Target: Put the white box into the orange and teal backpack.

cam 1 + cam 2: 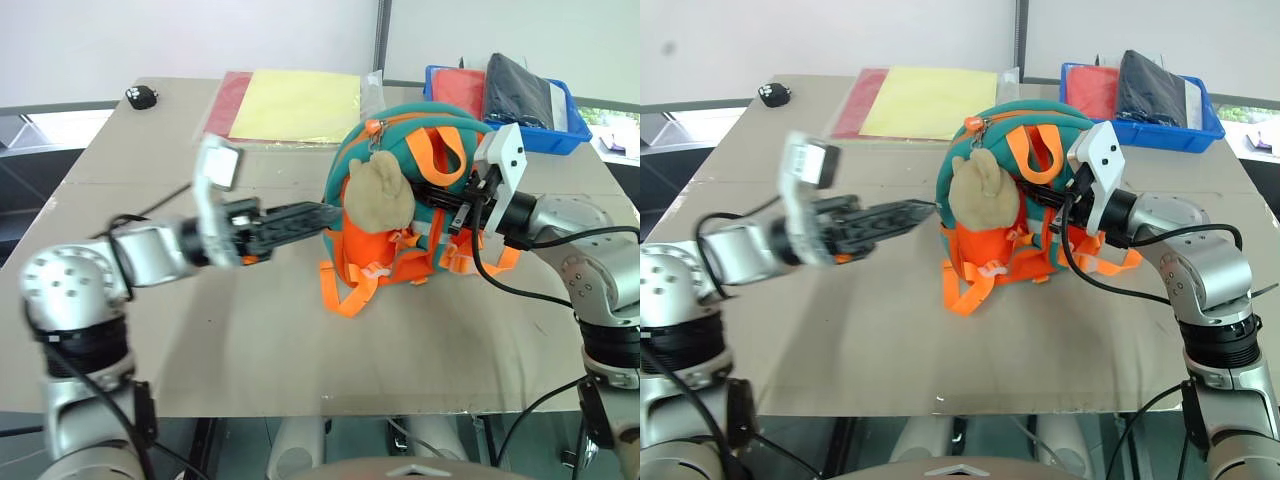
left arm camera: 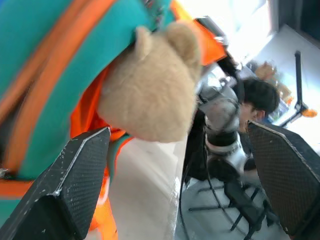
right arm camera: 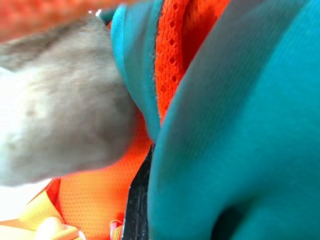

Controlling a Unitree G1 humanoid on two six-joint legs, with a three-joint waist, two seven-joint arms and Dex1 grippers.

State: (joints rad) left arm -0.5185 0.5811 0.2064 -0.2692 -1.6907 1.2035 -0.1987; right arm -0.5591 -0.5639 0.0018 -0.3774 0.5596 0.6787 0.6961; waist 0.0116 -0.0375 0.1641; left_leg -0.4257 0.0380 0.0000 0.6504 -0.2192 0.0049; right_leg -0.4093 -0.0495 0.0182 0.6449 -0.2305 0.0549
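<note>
backpack (image 1: 400,200): orange, teal top, tan plush charm (image 1: 378,190) | left tool (image 1: 325,213): spread | right tool (image 1: 440,205): pinching backpack

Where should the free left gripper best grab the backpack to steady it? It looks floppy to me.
Probably the orange top handle: it stands up as an open loop on the orange and teal backpack. The open left gripper could come from the robot's left, above the plush charm.
</note>
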